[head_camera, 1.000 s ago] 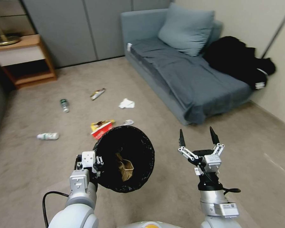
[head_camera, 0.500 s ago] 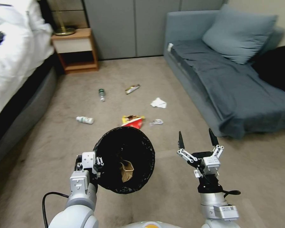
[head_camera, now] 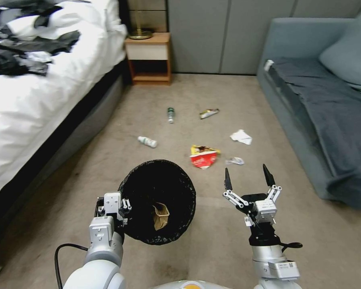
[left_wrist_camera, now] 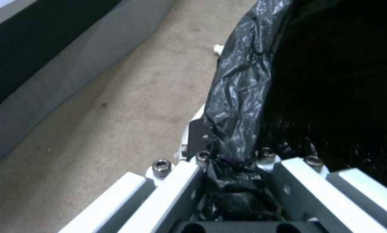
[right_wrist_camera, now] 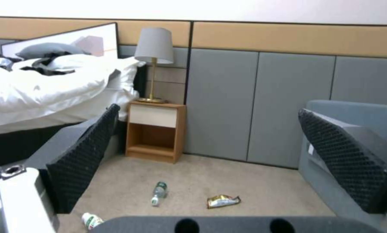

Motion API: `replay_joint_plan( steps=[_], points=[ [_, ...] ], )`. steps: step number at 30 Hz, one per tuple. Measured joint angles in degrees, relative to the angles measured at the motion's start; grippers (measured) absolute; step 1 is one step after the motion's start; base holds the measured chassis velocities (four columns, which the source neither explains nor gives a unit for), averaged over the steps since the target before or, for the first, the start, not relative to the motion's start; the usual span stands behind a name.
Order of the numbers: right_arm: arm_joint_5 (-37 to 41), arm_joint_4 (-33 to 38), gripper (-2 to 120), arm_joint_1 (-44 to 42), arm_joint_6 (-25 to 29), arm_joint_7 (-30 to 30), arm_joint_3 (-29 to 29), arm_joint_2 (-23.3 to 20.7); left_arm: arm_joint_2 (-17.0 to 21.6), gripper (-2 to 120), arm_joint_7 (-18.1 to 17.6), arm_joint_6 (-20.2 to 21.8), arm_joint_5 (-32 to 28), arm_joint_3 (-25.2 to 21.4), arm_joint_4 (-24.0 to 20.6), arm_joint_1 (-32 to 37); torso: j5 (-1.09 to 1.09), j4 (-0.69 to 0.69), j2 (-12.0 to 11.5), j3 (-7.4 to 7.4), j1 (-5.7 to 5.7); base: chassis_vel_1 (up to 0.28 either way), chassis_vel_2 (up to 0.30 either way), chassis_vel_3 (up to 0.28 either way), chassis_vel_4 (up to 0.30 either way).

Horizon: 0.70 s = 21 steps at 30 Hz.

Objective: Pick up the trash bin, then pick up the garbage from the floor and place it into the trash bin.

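Your trash bin (head_camera: pixel 158 200) hangs off the floor (head_camera: pixel 212 237) at lower centre in the head view, tipped so its black-lined mouth faces the camera. Inside it: one crumpled brown paper bag (head_camera: pixel 161 215), low against the liner. Nothing else visible in there.

Left gripper (left_wrist_camera: pixel 234 160) pinches the bin's rim, bag plastic bunched between its fingers.

Right gripper (head_camera: pixel 248 178) is beside the bin, fingers spread wide, holding nothing, raised above the carpet.

Garbage on the floor ahead of you:
- red-and-yellow snack wrapper (head_camera: pixel 203 156), nearest the bin
- small clear wrapper (head_camera: pixel 234 161) just beside it
- white tissue (head_camera: pixel 241 137)
- white bottle (head_camera: pixel 147 141)
- green-capped bottle (head_camera: pixel 171 114)
- foil wrapper (head_camera: pixel 209 113)

Bed (head_camera: pixel 36 92) on your left, sofa (head_camera: pixel 321 108) on your right, nightstand (head_camera: pixel 149 58) at the far wall with a lamp (right_wrist_camera: pixel 153 61) on top.
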Motion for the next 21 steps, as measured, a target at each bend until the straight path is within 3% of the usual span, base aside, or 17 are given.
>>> replay_joint_plan(
  steps=[21],
  points=[
    [0.34, 0.20, 100, -0.11, 0.99, -0.05, 0.91, 0.34, 0.05, 1, 0.25, -0.18, 0.08, 0.23, 0.11, -0.06, 0.00, -0.01, 0.00, 0.00, 0.00, 0.000, 0.000, 0.000, 0.000]
  ],
)
